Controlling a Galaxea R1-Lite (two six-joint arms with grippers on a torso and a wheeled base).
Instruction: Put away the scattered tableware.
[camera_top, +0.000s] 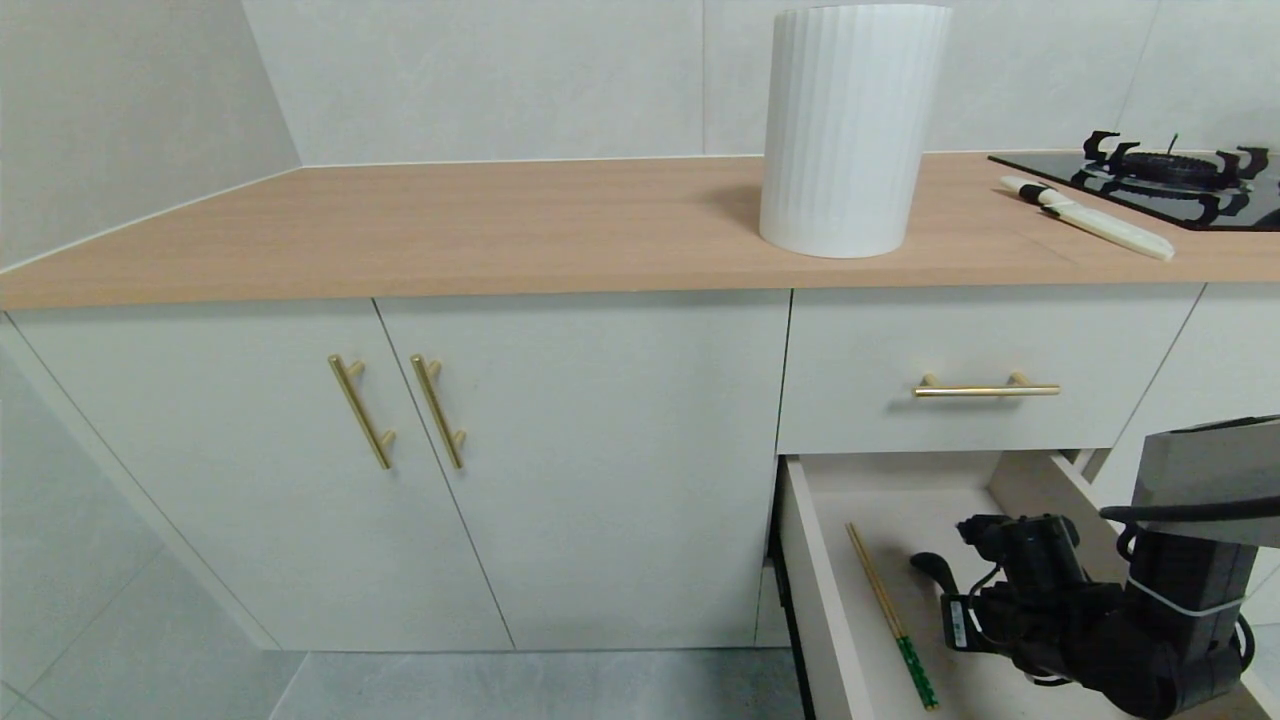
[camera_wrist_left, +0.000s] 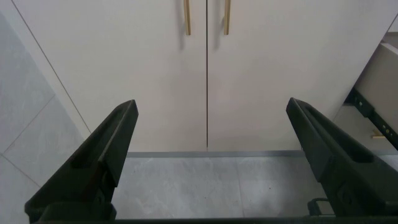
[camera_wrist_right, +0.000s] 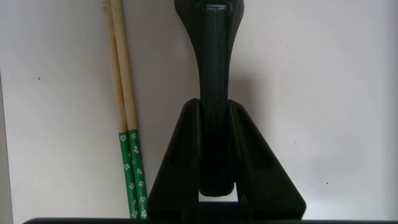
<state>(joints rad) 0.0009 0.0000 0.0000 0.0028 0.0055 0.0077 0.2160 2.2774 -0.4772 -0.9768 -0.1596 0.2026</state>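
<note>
An open drawer (camera_top: 815, 560) at the lower right holds a pair of wooden chopsticks (camera_top: 890, 615) with green ends. Over the drawer floor my right gripper (camera_top: 965, 600) is shut on a black spoon (camera_top: 930, 570), whose rounded end juts toward the chopsticks. The right wrist view shows the spoon's handle (camera_wrist_right: 214, 93) clamped between both fingers of that gripper (camera_wrist_right: 214, 186), with the chopsticks (camera_wrist_right: 124, 93) lying beside it. A white-bladed knife (camera_top: 1090, 220) with a black and white handle lies on the wooden counter (camera_top: 450, 225). My left gripper (camera_wrist_left: 211, 112) is open, low before the cabinet doors (camera_wrist_left: 205, 74).
A tall white ribbed container (camera_top: 845, 130) stands on the counter. A black hob (camera_top: 1170, 175) sits at the back right. A shut drawer with a gold handle (camera_top: 985, 390) lies right above the open one. Grey floor tiles (camera_top: 150, 640) spread below the double doors.
</note>
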